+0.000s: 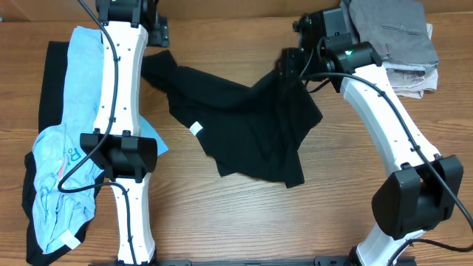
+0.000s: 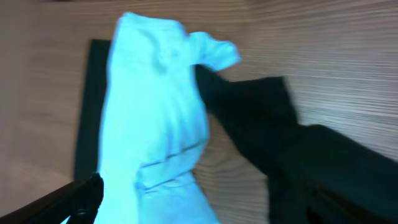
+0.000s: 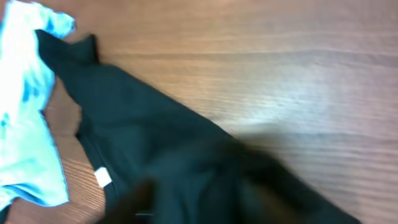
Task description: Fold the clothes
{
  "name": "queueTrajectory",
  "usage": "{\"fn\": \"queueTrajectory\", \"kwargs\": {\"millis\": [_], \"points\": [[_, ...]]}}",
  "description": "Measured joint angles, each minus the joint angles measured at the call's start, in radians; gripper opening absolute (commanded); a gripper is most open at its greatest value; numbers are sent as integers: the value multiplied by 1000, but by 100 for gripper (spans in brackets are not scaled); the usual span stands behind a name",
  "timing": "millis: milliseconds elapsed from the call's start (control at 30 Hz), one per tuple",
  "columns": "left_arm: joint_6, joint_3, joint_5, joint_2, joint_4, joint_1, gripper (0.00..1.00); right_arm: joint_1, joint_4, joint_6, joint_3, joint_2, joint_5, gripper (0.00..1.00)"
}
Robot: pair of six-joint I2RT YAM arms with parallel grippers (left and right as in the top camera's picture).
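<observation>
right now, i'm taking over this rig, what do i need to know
Left hand: looks open, empty, at the far edge.
Right hand: over the bunched peak of the black garment; grip too blurred to tell.
It lies crumpled mid-table, white label showing.
Light blue T-shirt is heaped on another black piece, left side.
Done: grey stack folded, far right.
Left: fold the rest.
</observation>
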Motion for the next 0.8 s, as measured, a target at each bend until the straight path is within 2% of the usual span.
{"fn": "queueTrajectory", "kwargs": {"millis": [100,333,600,800], "points": [[40,15,106,-11,2,-3,100,-2,-113,-8,60,0,-22,98],[243,35,341,-106,-13,-62,100,-92,-492,-11,326,-43,-22,100],[445,42,409,-174,-193,-330,100,-278,-689,-10,453,-293,40,100],[524,-112,409,-174,-207,-512,100,-441,-753,-10,467,-393,64,100]]}}
